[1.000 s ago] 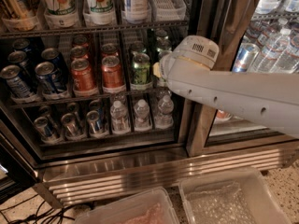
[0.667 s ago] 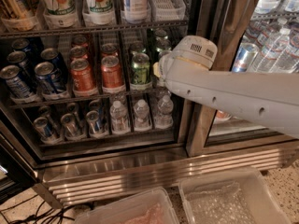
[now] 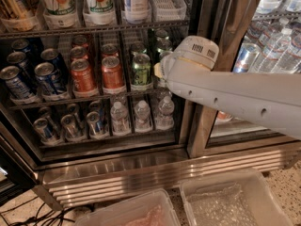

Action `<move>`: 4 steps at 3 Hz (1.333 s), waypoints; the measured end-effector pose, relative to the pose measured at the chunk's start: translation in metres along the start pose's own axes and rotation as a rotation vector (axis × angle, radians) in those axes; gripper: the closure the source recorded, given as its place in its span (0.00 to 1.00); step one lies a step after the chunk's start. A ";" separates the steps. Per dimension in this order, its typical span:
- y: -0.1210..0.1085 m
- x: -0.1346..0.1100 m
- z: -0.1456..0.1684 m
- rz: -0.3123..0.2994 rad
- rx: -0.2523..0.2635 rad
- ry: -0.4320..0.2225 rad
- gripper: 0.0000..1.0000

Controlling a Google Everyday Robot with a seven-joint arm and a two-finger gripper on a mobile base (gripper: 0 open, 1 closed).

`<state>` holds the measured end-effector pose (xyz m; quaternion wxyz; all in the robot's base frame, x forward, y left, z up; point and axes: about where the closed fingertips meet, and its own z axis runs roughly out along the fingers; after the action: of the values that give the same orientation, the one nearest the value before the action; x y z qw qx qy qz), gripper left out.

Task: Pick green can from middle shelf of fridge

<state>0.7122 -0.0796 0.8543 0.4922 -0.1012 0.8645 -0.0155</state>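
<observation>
Found green can (image 3: 140, 69) standing upright in the front row of middle shelf (image 3: 70, 100) of fridge (image 3: 141, 173), left compartment. Noted two orange-red cans (image 3: 98, 74) just to its left on the same shelf, and blue cans (image 3: 33, 79) farther left. Noted a second green-toned can behind it, partly hidden. Located gripper (image 3: 158, 71) at the end of the pale arm (image 3: 235, 98), reaching in from the right at middle-shelf height, just beside the green can on its right; cannot tell whether touching. Claw is closed; cannot tell whether gripping: mostly hidden behind the wrist housing (image 3: 197, 51). Logged small water bottles (image 3: 142, 114) and silver cans (image 3: 70, 125) on the shelf below. Logged two clear plastic bins (image 3: 235, 201) on the floor before the ribbed base panel.
</observation>
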 end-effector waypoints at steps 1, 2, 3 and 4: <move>0.000 0.000 0.000 0.000 0.000 0.000 1.00; 0.004 -0.001 -0.010 0.016 -0.031 0.011 1.00; 0.005 -0.003 -0.021 0.017 -0.049 0.011 1.00; 0.010 0.000 -0.033 0.019 -0.077 0.025 1.00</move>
<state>0.6821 -0.0721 0.8706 0.4771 -0.1117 0.8714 0.0213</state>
